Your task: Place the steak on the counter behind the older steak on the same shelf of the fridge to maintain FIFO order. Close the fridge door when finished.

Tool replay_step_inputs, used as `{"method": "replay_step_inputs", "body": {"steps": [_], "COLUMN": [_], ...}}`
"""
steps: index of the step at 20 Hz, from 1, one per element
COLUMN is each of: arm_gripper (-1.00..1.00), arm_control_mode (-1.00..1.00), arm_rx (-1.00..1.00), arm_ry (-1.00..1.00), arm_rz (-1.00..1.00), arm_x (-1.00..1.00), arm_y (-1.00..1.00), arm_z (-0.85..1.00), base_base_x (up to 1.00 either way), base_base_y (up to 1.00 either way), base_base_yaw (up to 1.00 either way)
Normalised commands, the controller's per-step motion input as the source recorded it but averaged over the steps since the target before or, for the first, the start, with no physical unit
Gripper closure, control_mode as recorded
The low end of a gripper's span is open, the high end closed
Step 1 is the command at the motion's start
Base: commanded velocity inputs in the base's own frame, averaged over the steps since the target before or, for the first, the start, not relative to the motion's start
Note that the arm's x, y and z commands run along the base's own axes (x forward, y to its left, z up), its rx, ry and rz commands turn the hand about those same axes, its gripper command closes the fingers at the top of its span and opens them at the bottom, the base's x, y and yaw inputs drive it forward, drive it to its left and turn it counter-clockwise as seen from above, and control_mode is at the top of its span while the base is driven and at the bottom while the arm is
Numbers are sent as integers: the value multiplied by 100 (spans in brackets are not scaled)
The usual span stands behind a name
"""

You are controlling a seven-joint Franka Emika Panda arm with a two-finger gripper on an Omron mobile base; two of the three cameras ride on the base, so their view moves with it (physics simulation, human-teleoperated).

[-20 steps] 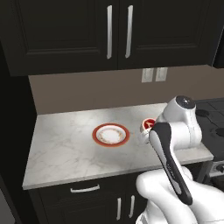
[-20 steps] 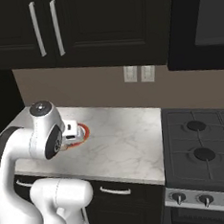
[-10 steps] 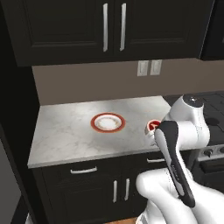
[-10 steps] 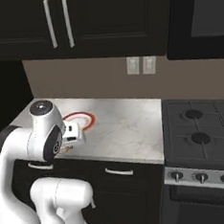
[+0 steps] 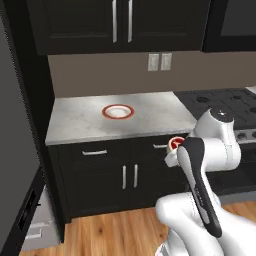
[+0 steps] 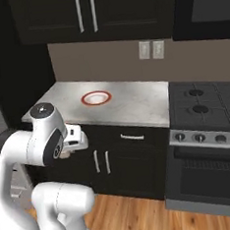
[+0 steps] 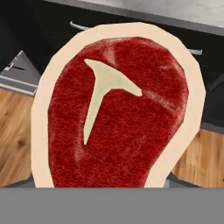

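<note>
The steak (image 7: 118, 109), red with a pale cream rim and a T-shaped bone, sits close up in the hand view and hides the fingertips. In the left base view the steak (image 5: 175, 144) shows at the end of my gripper (image 5: 172, 151), which is shut on it and held in front of the dark lower cabinets, well short of the marble counter (image 5: 85, 127). From the right base view my gripper (image 6: 74, 142) hangs below the counter (image 6: 136, 105) edge. A dark grey panel (image 5: 15, 150) that may belong to the fridge stands at the far left. The older steak and the shelf are out of view.
A red-rimmed white plate (image 5: 118, 111) lies on the counter, also seen as the plate (image 6: 96, 97). A black stove (image 6: 205, 104) adjoins the counter on the right. Dark wall cabinets (image 5: 120, 25) hang above. Wooden floor (image 5: 110, 232) spreads before the lower cabinets.
The whole picture has shifted: the base has backed away from the counter and the floor now shows. The steak stays in my gripper, now off the counter and lower.
</note>
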Motion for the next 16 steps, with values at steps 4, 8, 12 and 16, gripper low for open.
{"method": "replay_step_inputs", "body": {"steps": [4,8,12,16], "arm_gripper": [100,100,100,100], "arm_control_mode": [100,100,100,100], "arm_rx": [0,0,0,0], "arm_ry": [0,0,0,0], "arm_rz": [0,0,0,0], "arm_x": [0,0,0,0], "arm_y": [0,0,0,0], "arm_z": [0,0,0,0], "base_base_x": [-100,-100,-100,-84], "base_base_y": [15,34,32,28], "base_base_yaw": [21,35,46,60]}}
